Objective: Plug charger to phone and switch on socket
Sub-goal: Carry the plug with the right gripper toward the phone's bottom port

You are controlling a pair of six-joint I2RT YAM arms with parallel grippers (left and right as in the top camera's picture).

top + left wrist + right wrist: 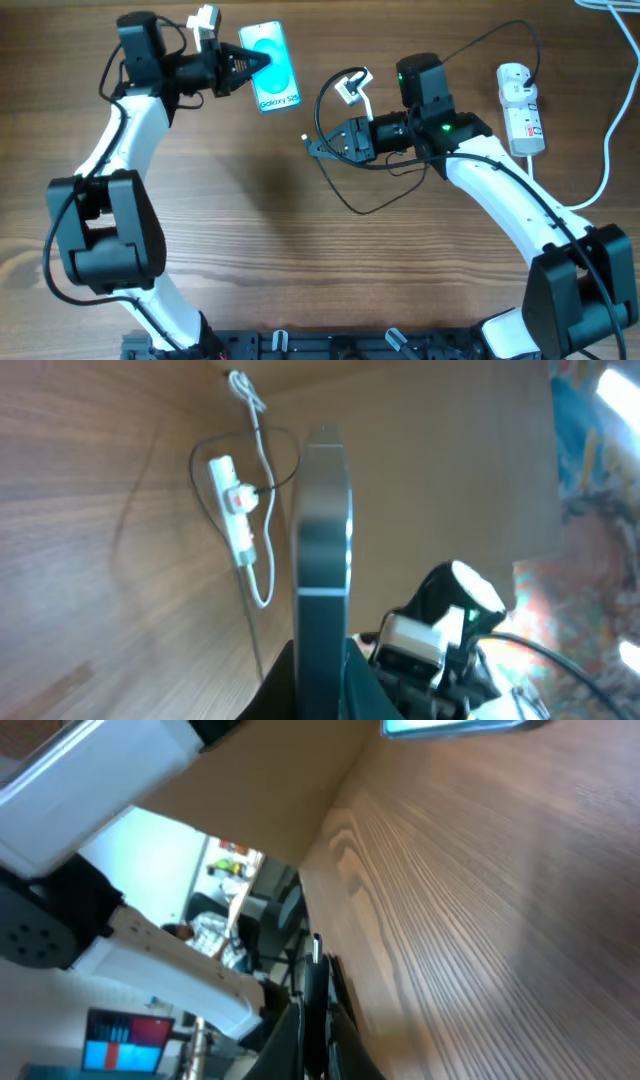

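My left gripper (243, 68) is shut on the phone (273, 63), holding it at its left end above the table's far left, with the light-blue screen facing up. In the left wrist view the phone (322, 530) shows edge-on between the jaws of the left gripper (322, 678). My right gripper (318, 146) is shut on the charger (340, 190) near its plug, and the metallic tip (305, 137) points left, below and to the right of the phone. In the right wrist view the tip (313, 948) juts from the right gripper (318, 1015), and the phone (455, 726) shows at the top edge. The socket (522, 112) lies at far right.
A white adapter (513, 74) sits on the socket's far end, and the black cable loops from it across the table to my right arm. A thick white cord (608, 150) runs along the right edge. The socket (236, 512) also shows far off in the left wrist view.
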